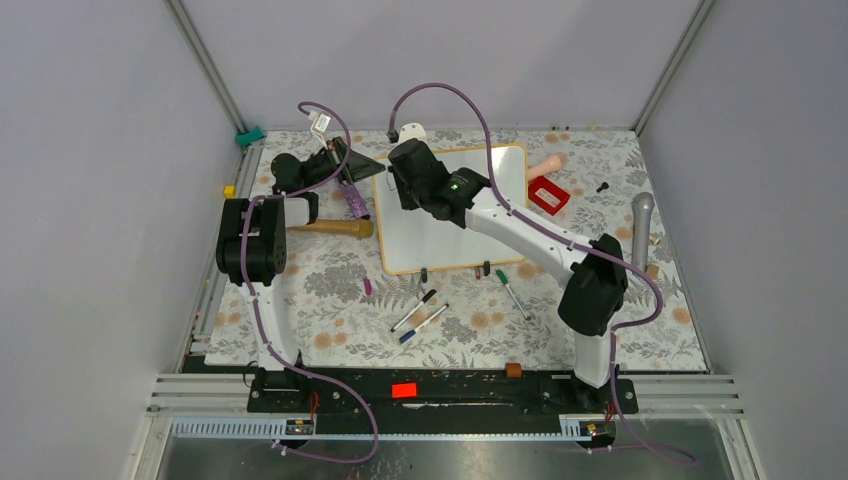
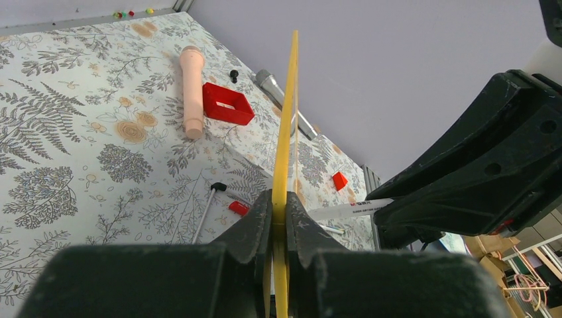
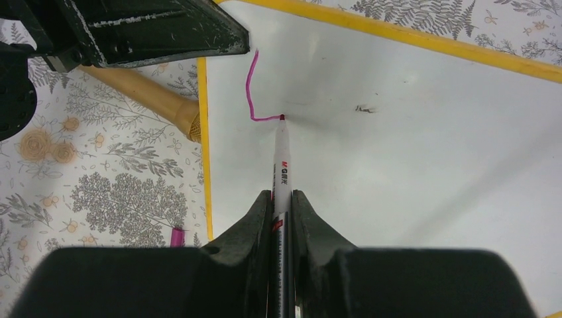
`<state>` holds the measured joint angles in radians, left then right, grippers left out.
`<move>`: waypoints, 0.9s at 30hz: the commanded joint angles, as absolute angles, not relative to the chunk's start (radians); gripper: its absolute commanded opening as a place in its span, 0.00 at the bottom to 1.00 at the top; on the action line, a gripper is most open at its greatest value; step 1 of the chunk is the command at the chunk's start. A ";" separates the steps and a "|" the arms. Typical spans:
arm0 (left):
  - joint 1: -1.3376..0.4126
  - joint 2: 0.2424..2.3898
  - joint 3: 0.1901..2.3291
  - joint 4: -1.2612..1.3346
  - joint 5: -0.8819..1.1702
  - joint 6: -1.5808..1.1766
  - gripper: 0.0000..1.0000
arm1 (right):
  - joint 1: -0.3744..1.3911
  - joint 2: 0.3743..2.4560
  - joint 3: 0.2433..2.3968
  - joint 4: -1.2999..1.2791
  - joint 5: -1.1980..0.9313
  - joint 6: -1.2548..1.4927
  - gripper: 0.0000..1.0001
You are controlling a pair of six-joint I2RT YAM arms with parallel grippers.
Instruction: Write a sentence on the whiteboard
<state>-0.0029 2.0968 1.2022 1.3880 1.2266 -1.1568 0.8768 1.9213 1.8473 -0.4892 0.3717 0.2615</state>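
The whiteboard (image 1: pixel 455 235) is held up at a tilt over the patterned table, white with a yellow-orange frame (image 3: pixel 204 146). My left gripper (image 2: pixel 279 205) is shut on the frame's edge (image 2: pixel 287 126) at the board's far left corner (image 1: pixel 378 172). Over that same corner my right gripper (image 3: pixel 283 202) is shut on a white marker (image 3: pixel 281 162), and it also shows from above (image 1: pixel 405 192). The marker's tip (image 3: pixel 281 118) touches the board. Of the sentence there is only one pink stroke (image 3: pixel 250 86), running down and hooking right to the tip. The marker also shows in the left wrist view (image 2: pixel 344 211).
A wooden handle (image 1: pixel 335 228) lies just left of the board. Loose markers (image 1: pixel 420 312) and a green marker (image 1: pixel 512 292) lie in front of it, with a purple cap (image 1: pixel 366 286). A red box (image 1: pixel 548 194), a peach cylinder (image 1: pixel 548 163) and a silver microphone (image 1: pixel 641 225) are to the right.
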 commanded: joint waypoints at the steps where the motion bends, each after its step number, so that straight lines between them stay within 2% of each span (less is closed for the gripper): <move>1: -0.012 2.076 1.212 1.474 1.289 -1.121 0.00 | 0.871 1.833 1.823 -0.448 0.328 0.240 0.00; 9: -0.013 2.076 1.212 1.474 1.289 -1.121 0.00 | 0.871 1.710 1.673 -0.268 0.290 0.236 0.00; 17: -0.012 2.070 1.206 1.474 1.290 -1.110 0.00 | 0.870 1.721 1.694 -0.312 0.333 0.221 0.00; 22: -0.012 2.076 1.209 1.474 1.288 -1.108 0.00 | 0.870 1.655 1.571 -0.148 0.259 0.091 0.00; 27: -0.015 2.080 1.208 1.474 1.284 -1.098 0.00 | 0.867 1.693 1.681 -0.287 0.236 -0.017 0.00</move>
<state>-0.0029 2.0968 1.2022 1.3933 1.2278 -1.1564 0.8738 1.7088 1.5852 -0.2596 0.2573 0.0971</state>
